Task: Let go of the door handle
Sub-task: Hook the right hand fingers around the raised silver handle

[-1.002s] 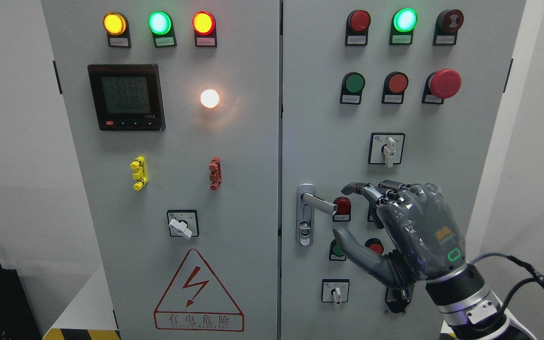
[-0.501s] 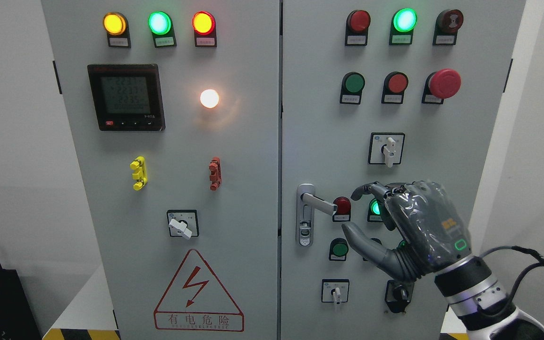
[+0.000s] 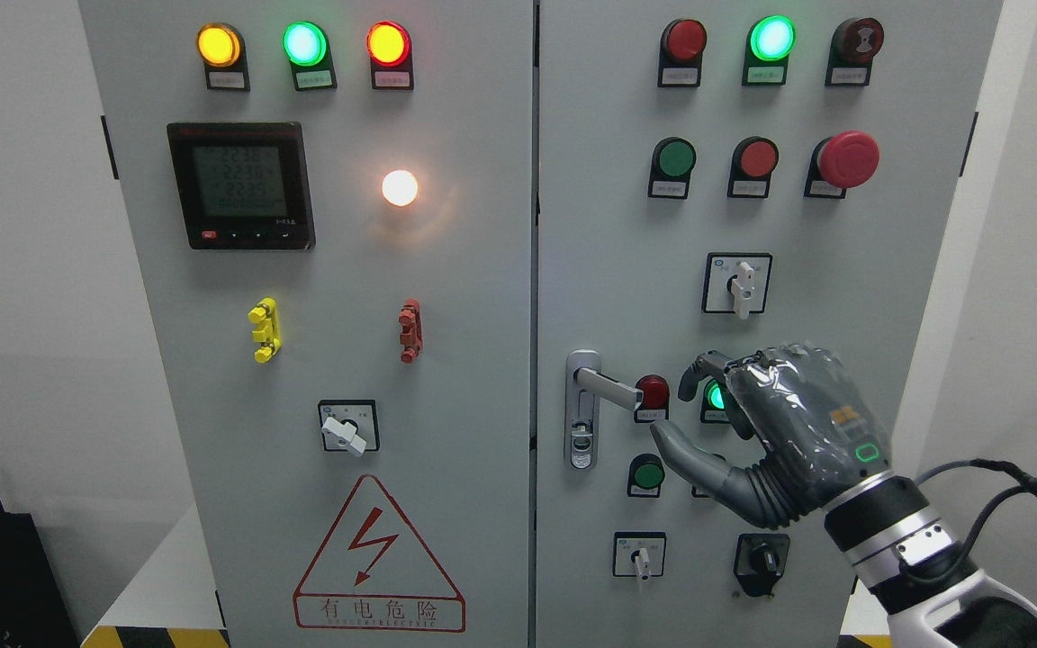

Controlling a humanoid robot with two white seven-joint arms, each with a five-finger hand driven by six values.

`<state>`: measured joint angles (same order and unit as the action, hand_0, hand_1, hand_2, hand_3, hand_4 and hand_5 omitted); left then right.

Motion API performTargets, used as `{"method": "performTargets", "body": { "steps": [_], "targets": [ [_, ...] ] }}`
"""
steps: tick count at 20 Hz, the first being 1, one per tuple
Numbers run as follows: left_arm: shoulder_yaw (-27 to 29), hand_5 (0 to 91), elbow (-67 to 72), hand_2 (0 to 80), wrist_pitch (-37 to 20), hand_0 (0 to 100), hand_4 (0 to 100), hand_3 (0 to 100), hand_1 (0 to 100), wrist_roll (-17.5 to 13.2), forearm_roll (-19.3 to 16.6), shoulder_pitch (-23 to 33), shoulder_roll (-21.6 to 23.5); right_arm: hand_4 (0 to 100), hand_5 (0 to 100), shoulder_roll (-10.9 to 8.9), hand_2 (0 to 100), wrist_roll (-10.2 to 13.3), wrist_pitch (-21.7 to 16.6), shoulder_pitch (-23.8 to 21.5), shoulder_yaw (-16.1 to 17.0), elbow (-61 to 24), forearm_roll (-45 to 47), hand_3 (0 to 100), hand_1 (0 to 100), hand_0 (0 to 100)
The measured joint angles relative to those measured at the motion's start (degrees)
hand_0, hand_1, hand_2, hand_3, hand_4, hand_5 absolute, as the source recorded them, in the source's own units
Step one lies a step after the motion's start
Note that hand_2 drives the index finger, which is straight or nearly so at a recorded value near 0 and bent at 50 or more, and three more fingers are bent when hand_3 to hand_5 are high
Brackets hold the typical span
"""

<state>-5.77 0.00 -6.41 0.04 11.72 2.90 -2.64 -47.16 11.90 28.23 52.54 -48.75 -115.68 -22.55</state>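
The right hand (image 3: 757,432) hangs just right of the door handle (image 3: 604,387), clear of it — fingers loosely curled, thumb stretched out toward the lever, holding nothing. The handle sits at the left edge of the right door (image 3: 626,270), its lever pointing right from a silver backplate.

Count it out on the cabinet: two grey doors, right and left door (image 3: 338,270). Above the handle, three lamps in the top row, the middle green lamp (image 3: 771,38) lit; below that, three buttons, one a red mushroom button (image 3: 847,159). Left of the handle, three lit lamps along the top, one digital meter (image 3: 241,185), one glowing white lamp (image 3: 400,187), one yellow clip (image 3: 264,330), one red clip (image 3: 410,330) and one warning triangle (image 3: 378,558).

Plain white walls flank the cabinet — a yellow-and-black striped edge (image 3: 154,637) shows far below-left of the handle.
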Motion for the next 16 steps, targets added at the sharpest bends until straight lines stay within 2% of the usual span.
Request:
{"method": "performTargets", "body": {
  "steps": [5, 10, 16],
  "targets": [
    [0.0, 0.0, 0.0, 0.0, 0.0, 12, 0, 0, 39, 0.0, -0.01, 0.0, 0.0, 96, 100, 1.02, 56, -0.73, 1.1, 1.01, -0.36, -0.16, 0.19, 100, 15, 33],
    [-0.01, 0.0, 0.0, 0.0, 0.0, 12, 0, 0, 39, 0.0, 0.0, 0.0, 0.0, 96, 100, 2.65, 56, -1.97, 3.76, 1.77, -0.61, -0.2, 0.28, 100, 16, 34],
    [0.0, 0.0, 0.0, 0.0, 0.0, 12, 0, 0, 39, 0.0, 0.01, 0.0, 0.0, 96, 100, 4.25, 55, -2.36, 4.84, 2.58, -0.81, -0.14, 0.1, 100, 16, 34]
  ]
}}
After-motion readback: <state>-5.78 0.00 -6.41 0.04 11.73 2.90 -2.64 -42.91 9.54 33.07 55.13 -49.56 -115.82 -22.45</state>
